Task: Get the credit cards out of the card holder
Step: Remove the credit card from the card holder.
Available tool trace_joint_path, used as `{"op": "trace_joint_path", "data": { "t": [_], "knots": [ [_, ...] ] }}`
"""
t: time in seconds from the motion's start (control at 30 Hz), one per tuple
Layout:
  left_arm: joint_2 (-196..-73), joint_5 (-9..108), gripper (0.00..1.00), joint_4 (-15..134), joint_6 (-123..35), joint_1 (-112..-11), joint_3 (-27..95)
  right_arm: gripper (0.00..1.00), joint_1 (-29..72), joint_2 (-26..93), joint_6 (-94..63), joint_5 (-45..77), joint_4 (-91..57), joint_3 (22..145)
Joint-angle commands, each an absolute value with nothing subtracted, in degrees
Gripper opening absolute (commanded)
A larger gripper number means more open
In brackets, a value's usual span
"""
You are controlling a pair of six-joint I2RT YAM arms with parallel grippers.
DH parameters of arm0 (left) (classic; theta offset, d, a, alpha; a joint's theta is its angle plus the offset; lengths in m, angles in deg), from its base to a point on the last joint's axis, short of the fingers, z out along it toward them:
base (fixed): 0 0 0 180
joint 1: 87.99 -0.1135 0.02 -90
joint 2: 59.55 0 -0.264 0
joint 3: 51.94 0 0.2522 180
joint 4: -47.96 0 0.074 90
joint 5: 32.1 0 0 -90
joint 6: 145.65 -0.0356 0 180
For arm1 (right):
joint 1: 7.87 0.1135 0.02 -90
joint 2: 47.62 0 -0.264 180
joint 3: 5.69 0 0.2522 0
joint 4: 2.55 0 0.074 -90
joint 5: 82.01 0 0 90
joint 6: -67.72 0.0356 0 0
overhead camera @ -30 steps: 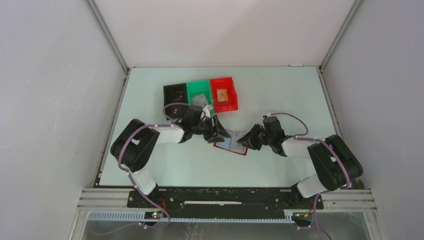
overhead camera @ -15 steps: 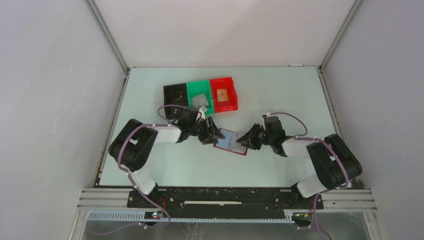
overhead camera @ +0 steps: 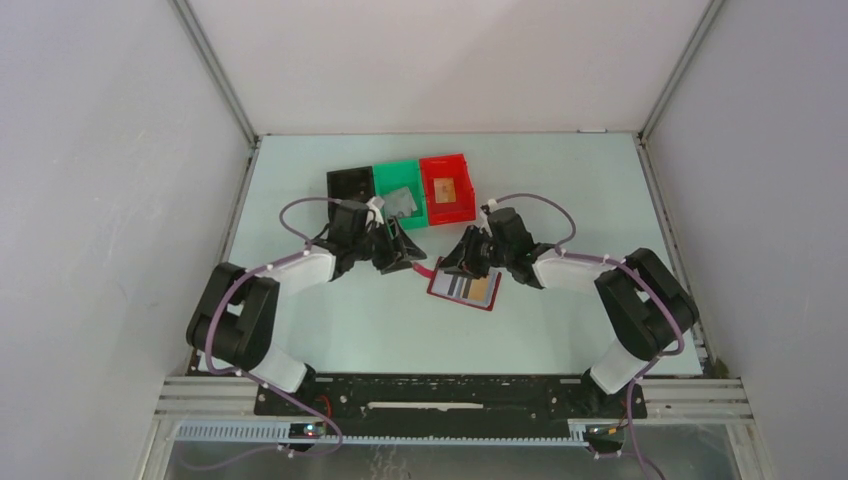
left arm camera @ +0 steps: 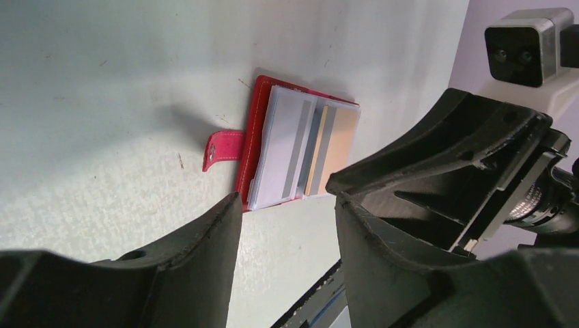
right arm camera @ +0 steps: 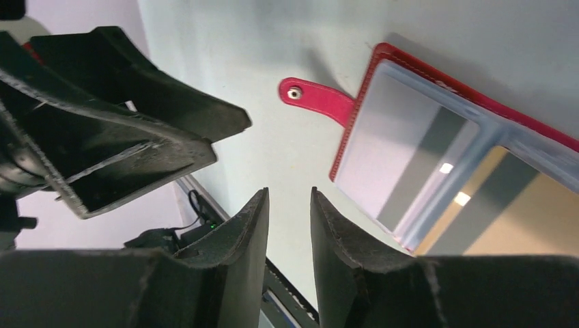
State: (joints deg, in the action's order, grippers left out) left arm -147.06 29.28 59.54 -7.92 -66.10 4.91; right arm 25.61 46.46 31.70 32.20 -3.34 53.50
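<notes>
On the pale green table (overhead camera: pixel 560 200), the card holder (overhead camera: pixel 463 288) lies open, with the credit cards (overhead camera: pixel 470 289) tucked inside. Just beyond its far edge, the left gripper (overhead camera: pixel 412 260) and the right gripper (overhead camera: pixel 452 266) face each other, both released and empty. Farther back sit the black bin (overhead camera: pixel 345 175), the green bin (overhead camera: pixel 397 166) and the red bin (overhead camera: pixel 445 160).

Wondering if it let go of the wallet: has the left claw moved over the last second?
Yes. The left claw has pulled back off the card holder, moving left and slightly up the view toward the green bin.
</notes>
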Motion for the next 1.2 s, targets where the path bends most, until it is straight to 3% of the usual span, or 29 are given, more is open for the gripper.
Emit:
{"op": "trace_joint_path", "data": {
  "t": [0.0,0.5,1.17],
  "knots": [
    [-145.8,28.3,0.58,61.1,-10.6,-65.5,6.7,0.37,25.3,43.7,29.3,28.0,-8.3,53.4],
    [-158.5,21.0,0.57,49.1,-3.1,-61.1,9.8,0.32,22.9,45.1,36.0,26.9,-5.3,47.5],
    [-162.2,27.4,0.54,60.8,-7.8,-57.9,11.7,0.25,22.6,48.0,38.9,18.6,-15.0,47.9]
  ]
}}
